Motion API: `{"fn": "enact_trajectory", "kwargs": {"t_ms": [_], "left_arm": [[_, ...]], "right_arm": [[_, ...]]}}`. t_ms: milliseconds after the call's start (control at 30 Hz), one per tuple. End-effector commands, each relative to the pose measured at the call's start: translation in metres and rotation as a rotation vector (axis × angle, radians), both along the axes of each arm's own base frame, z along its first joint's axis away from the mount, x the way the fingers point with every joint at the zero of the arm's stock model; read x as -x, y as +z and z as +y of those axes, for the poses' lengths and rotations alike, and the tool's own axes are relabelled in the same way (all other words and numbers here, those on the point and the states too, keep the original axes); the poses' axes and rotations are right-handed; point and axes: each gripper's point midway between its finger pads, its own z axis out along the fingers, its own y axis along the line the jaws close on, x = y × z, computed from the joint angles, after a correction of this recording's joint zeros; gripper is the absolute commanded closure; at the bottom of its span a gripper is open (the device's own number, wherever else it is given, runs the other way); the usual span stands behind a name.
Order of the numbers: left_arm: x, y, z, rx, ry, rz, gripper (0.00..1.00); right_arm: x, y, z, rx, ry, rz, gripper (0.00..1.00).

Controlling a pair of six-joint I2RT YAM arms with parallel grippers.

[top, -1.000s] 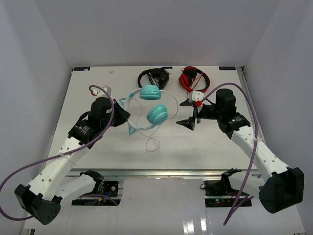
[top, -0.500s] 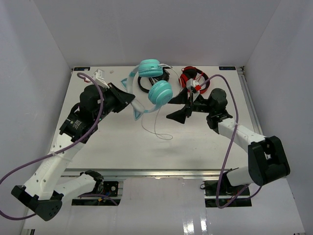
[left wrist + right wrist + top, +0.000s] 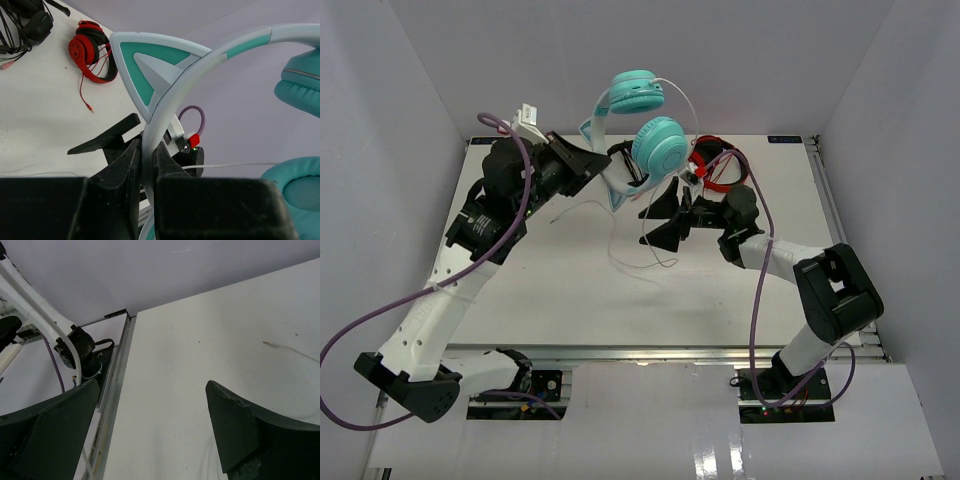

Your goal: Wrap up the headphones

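Observation:
The teal headphones (image 3: 658, 146) hang in the air above the back of the table, with one ear cup above the other. My left gripper (image 3: 593, 167) is shut on their pale headband (image 3: 165, 100), just below a cat ear (image 3: 145, 65). The thin white cable (image 3: 642, 255) dangles down to the table and also shows in the right wrist view (image 3: 295, 352). My right gripper (image 3: 665, 215) is open and empty, well above the table, beside the hanging cable and under the ear cups. In its own view the gripper (image 3: 152, 385) has only bare table between its jaws.
Red headphones (image 3: 722, 165) lie at the back of the table (image 3: 520, 290), right of centre, and also show in the left wrist view (image 3: 90, 55). Black headphones (image 3: 25, 20) lie beside them, mostly hidden behind the teal pair in the top view. White walls enclose the table.
My left arm has lifted the teal headphones higher and toward the back. My right gripper has moved left, to under the headphones. The cable now hangs free.

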Motion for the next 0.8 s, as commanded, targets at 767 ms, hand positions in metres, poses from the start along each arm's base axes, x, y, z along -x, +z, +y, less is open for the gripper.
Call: {"fn": "enact_trajectory", "kwargs": {"t_ms": [767], "left_arm": [[0.007, 0.043, 0.026, 0.035, 0.099, -0.125, 1.0]], "right_arm": [[0.066, -0.022, -0.02, 0.24, 0.193, -0.359, 0.1]]}}
